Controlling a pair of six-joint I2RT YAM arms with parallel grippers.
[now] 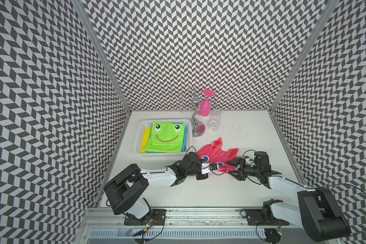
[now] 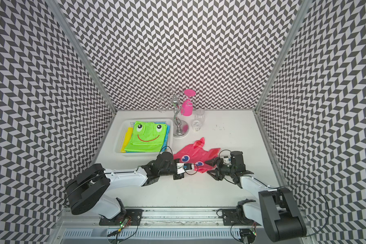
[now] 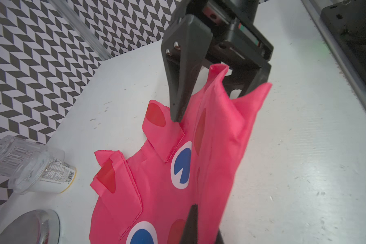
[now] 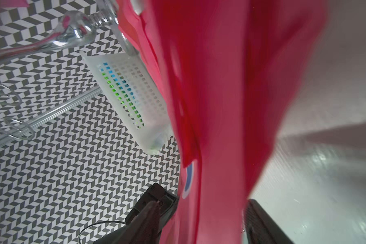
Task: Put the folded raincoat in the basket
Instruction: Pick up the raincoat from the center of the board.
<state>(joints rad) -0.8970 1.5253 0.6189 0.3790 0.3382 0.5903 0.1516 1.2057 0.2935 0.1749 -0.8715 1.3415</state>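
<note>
**A:** Both top views?
**B:** The pink raincoat lies on the table, just beside the basket, which holds a green frog raincoat. The left gripper is pinched closed on the pink raincoat.

**A:** Left wrist?
**B:** The right gripper stands with its jaws apart around a raised fold.

**A:** Right wrist?
**B:** The pink raincoat runs between the spread fingers. The basket lies beyond.

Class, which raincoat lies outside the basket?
The pink raincoat with blue eyes: it is on the table beside the basket, while the green raincoat, yellow raincoat and blue raincoat sit stacked inside it.
</note>
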